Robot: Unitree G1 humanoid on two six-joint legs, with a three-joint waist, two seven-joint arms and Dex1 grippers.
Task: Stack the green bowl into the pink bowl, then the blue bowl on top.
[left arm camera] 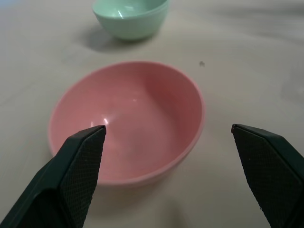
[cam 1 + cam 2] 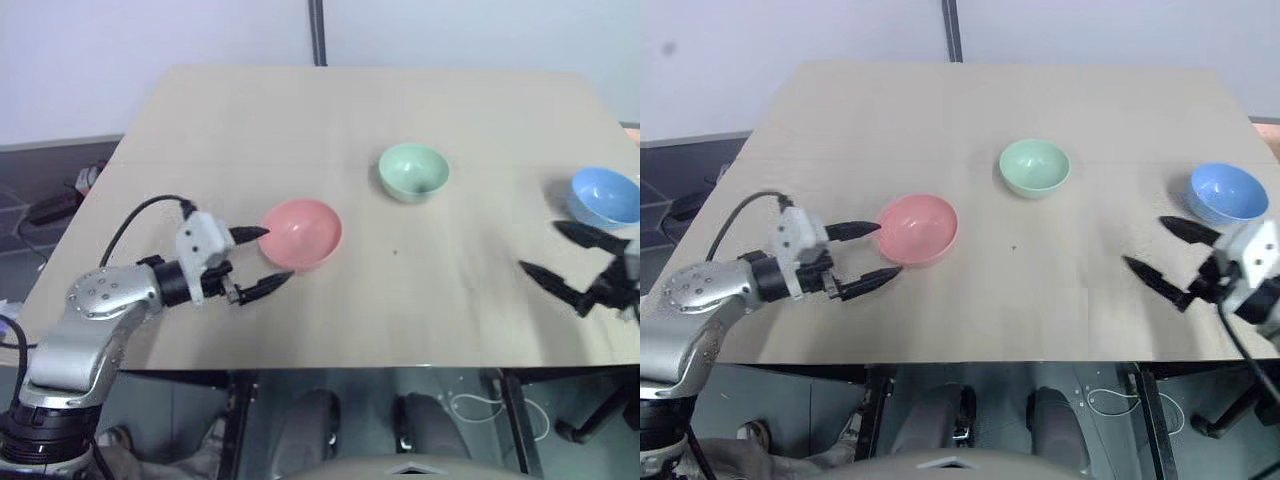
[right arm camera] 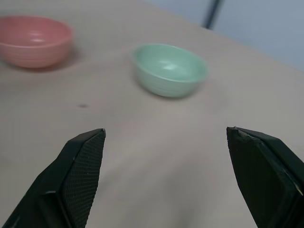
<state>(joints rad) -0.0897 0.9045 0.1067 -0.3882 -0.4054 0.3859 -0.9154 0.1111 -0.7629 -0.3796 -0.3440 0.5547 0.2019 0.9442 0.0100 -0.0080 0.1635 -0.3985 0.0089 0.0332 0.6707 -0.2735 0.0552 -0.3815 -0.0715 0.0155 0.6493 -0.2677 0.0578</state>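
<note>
While spread wide and empty, the left gripper [image 2: 260, 258] hovers low over the table [image 2: 350, 130], fingers aimed at the near rim of the pink bowl [image 2: 301, 232], with one fingertip just beside that rim and the other a little short of it. No contact visible between fingers and bowl. Seen along the left fingers [image 1: 78, 166]: pink bowl straight ahead and close, upright, nothing inside; green bowl [image 1: 130, 18] beyond it, further along the same line and a little to one side, apart from the pink one.

Right gripper [image 2: 1160, 257] likewise wide open, nothing between its fingers, held above the table's right portion. Blue bowl [image 2: 1228, 192] just beyond and outboard of its upper finger, near but not touching. Seen along the right fingers [image 3: 78, 171]: green bowl [image 3: 169, 69] ahead and well apart from the gripper, upright and empty; pink bowl [image 3: 34, 41] further off to the far side of it.

All three bowls separate on the table, none stacked.
</note>
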